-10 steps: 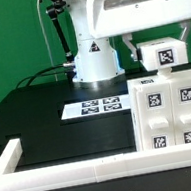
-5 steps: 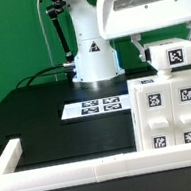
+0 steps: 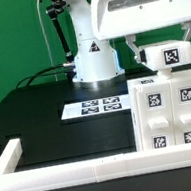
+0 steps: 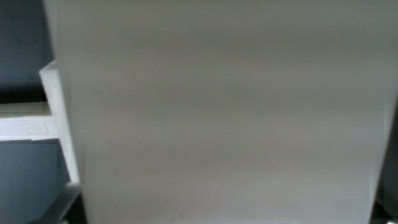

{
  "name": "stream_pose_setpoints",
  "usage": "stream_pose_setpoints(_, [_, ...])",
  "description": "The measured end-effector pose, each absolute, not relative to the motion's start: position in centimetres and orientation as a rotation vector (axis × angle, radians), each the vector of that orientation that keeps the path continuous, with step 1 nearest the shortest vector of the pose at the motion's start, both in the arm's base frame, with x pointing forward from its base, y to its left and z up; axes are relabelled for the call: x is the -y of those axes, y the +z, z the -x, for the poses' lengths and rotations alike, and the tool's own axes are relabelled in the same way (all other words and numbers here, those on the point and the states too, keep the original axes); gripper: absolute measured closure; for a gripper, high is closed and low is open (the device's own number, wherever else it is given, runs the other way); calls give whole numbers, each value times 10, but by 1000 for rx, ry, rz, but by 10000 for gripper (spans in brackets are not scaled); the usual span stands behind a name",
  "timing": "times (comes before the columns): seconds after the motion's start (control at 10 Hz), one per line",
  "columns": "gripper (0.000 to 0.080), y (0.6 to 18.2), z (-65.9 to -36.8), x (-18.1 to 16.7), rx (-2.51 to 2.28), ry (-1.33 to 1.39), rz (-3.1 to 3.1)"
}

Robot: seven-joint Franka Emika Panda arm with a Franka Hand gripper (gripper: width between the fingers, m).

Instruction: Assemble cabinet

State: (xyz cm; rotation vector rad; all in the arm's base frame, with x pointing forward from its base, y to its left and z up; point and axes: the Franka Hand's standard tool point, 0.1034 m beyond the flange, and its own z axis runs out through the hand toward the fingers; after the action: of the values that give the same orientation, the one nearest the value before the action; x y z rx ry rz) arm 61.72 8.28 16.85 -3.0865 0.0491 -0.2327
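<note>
One white tagged block point(image 3: 167, 56) clamped in the hand point(image 3: 163, 49), just above the cabinet point(image 3: 173, 111), marker board point(image 3: 98, 107) lying beside the cabinet

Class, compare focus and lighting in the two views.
Exterior view: evenly lit, sharp, tags on the cabinet and the raised white part legible. Wrist view: a close white surface fills most of the frame, blurred and featureless.

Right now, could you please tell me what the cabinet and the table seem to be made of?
The cabinet, like the tagged piece in the gripper, looks like matte white plastic: even opaque colour, rounded edges, no grain. The table is black and matte, without shine; mat or board, I cannot tell.
</note>
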Motion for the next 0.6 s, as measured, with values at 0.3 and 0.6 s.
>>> stream_pose_setpoints(0.3, [256,168,-619,-80,-66,-277,3081])
stream_pose_setpoints(0.6, [256,167,-616,-79,-132,-282,3074])
